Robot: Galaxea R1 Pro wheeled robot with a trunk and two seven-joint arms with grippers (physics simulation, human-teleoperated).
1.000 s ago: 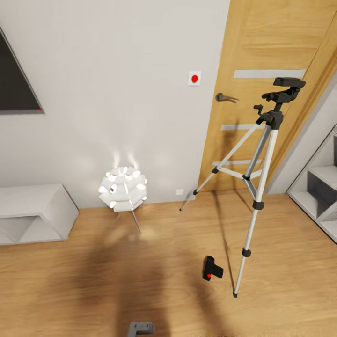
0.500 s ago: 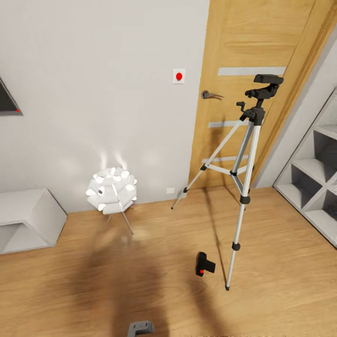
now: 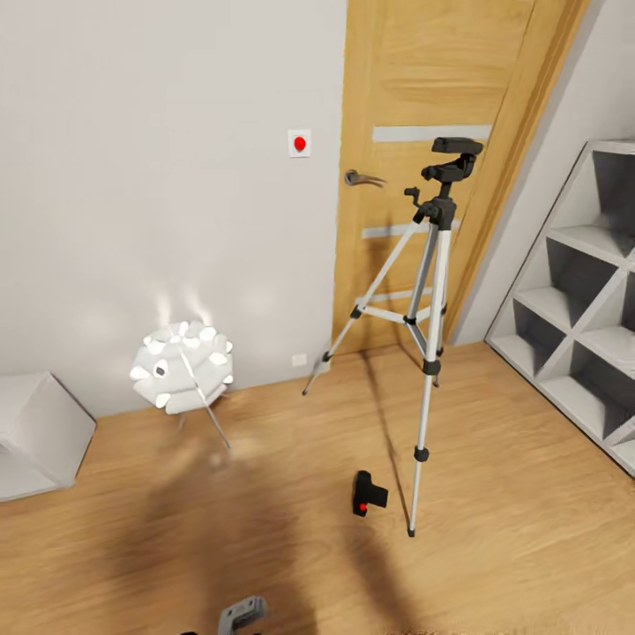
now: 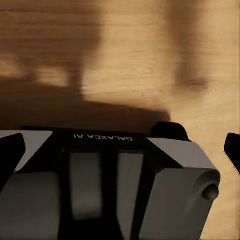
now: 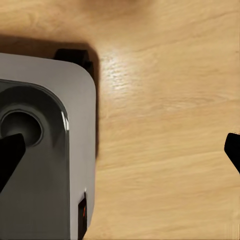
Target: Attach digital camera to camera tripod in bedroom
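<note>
In the head view, the camera tripod stands right of centre, before the wooden door, with its legs spread on the floor so that it holds itself upright. Its black head at the top carries nothing. The digital camera lies on the floor in the lower centre, just beside the nearest tripod foot — not yet picked up. A white lamp glows at the left, and a grey shelf stands at the right edge.

In the left wrist view, the robot's grey base is below and wood floor beyond; dark fingertips sit at both side edges, so the jaws are wide apart.

In the right wrist view, it is the same — fingertips far apart, nothing between them.
</note>
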